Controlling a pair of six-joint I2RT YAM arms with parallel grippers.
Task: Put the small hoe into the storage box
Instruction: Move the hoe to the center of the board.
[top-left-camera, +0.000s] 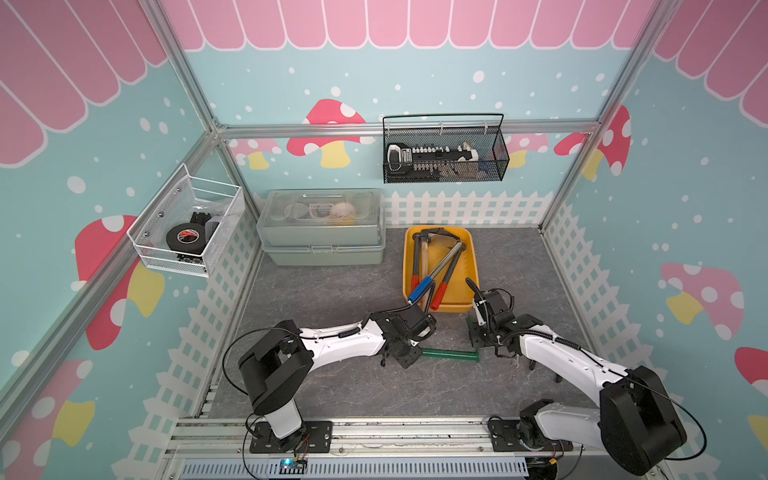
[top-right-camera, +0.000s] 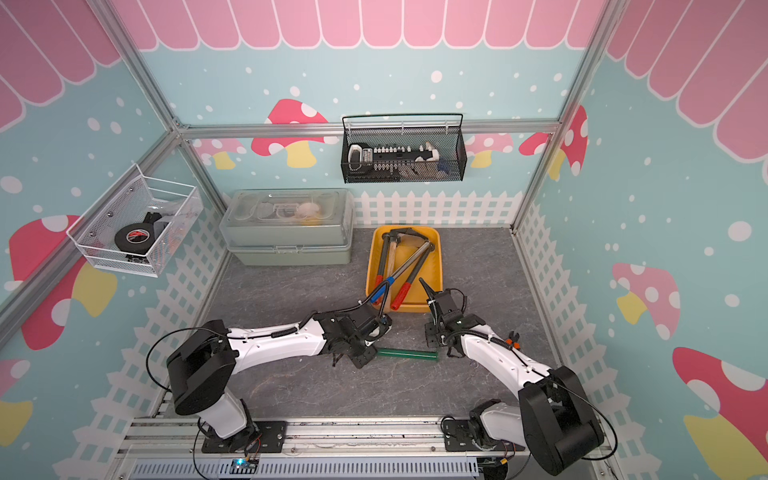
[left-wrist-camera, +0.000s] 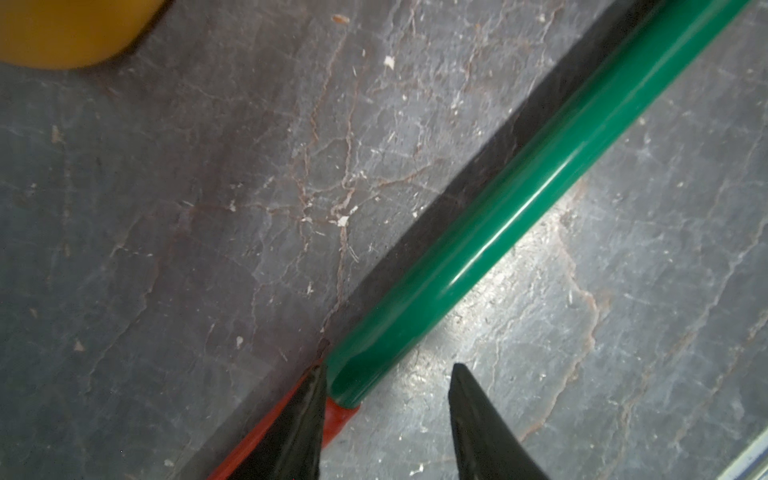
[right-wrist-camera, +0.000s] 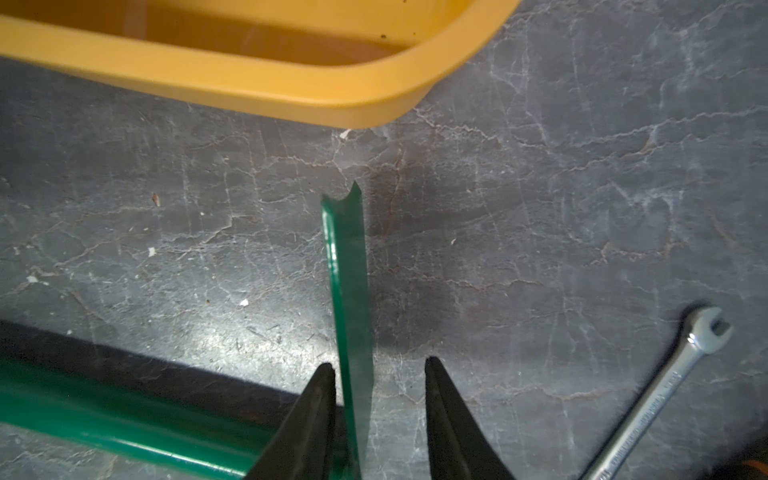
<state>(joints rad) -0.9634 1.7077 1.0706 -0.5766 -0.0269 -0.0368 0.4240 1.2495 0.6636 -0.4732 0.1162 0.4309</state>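
Straddling the small hoe (right-wrist-camera: 349, 291), right fingers (right-wrist-camera: 307, 424) stand parted.

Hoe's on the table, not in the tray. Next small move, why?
Probably close the left gripper on the handle end of the small hoe: it lies between the open jaws, on the table outside the storage box. The right gripper straddles the blade, jaws apart.

Both top views: we look down steeply from high on the robot's side — nearly identical, whole cell. Wrist cameras: we sit close over the tabletop (left-wrist-camera: 166, 249), facing down; both catch the small hoe (left-wrist-camera: 498, 216) and a storage box (right-wrist-camera: 291, 87) corner.
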